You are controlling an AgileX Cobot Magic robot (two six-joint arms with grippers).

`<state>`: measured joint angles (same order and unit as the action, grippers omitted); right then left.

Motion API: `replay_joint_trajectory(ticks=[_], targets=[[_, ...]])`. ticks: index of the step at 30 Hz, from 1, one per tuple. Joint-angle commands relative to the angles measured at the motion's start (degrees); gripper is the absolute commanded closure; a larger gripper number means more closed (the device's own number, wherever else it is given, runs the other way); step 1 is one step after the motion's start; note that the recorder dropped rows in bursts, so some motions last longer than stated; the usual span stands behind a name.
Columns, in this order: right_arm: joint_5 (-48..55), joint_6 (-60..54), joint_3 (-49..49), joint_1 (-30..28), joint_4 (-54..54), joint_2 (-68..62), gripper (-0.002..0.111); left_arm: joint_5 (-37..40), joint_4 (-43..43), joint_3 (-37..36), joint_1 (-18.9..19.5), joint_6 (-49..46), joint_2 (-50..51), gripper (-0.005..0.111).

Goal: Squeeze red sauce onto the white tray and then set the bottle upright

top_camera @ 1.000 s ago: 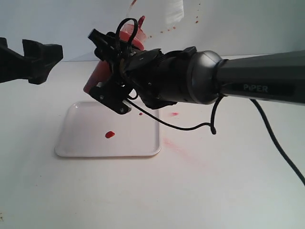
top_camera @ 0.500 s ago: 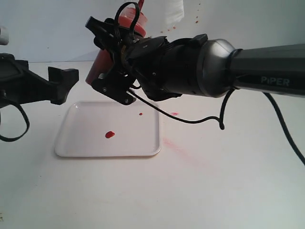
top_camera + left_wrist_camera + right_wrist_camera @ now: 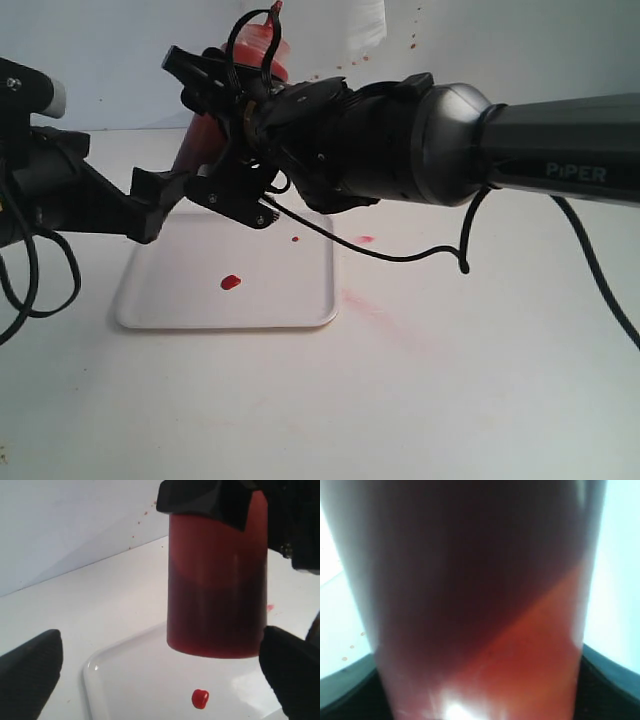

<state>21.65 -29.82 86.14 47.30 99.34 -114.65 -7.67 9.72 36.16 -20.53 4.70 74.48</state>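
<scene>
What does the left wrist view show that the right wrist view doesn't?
Only left wrist: the white tray under the bottle, whose base hangs above it; one red sauce blob on the tray; the white table; and the left gripper, open, with a finger on either side of the bottle.
Only right wrist: a close-up of the bottle's wall filling the frame, with a slanted dark-to-orange boundary across it.
Both: the bottle, clamped in the right gripper.
</scene>
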Motion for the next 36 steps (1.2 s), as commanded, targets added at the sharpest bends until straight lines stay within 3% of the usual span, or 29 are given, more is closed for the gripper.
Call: replay_joint_trajectory(ticks=[1, 12, 16, 20, 23, 25, 32, 33, 36], targets=[[0.3, -0.2, 0.6, 0.2, 0.6, 1.3, 0.108, 1.5, 0.3, -0.1, -0.3, 4.5, 1.4, 0.002], [1.0, 1.1, 0.6, -0.1, 0.6, 1.3, 0.108, 6.0, 0.3, 2.8, 3.8, 10.3, -2.7, 0.002], [1.0, 2.2, 0.6, -0.1, 0.6, 1.3, 0.108, 18.9, 0.3, 8.1, 3.9, 9.3, -2.7, 0.002], [1.0, 3.4, 0.6, -0.1, 0.6, 1.3, 0.108, 36.5, -4.2, 15.5, 3.9, 3.4, -2.8, 0.002], [1.0, 3.5, 0.6, -0.1, 0.6, 1.3, 0.108, 47.9, -12.3, 20.5, 4.0, -7.5, -2.5, 0.002], [1.0, 4.5, 0.6, -0.1, 0.6, 1.3, 0.108, 51.6, -19.1, 22.7, 5.5, -15.9, -1.5, 0.002], [1.0, 6.0, 0.6, -0.1, 0.6, 1.3, 0.108, 55.9, -51.2, 23.3, 18.8, -48.1, 7.4, 0.002], [1.0, 6.1, 0.6, -0.1, 0.6, 1.3, 0.108, 56.7, -60.1, 23.3, 22.4, -56.5, 9.1, 0.002], [1.0, 6.3, 0.6, -0.1, 0.6, 1.3, 0.108, 63.8, -74.3, 23.3, 27.4, -67.7, 10.7, 0.002]])
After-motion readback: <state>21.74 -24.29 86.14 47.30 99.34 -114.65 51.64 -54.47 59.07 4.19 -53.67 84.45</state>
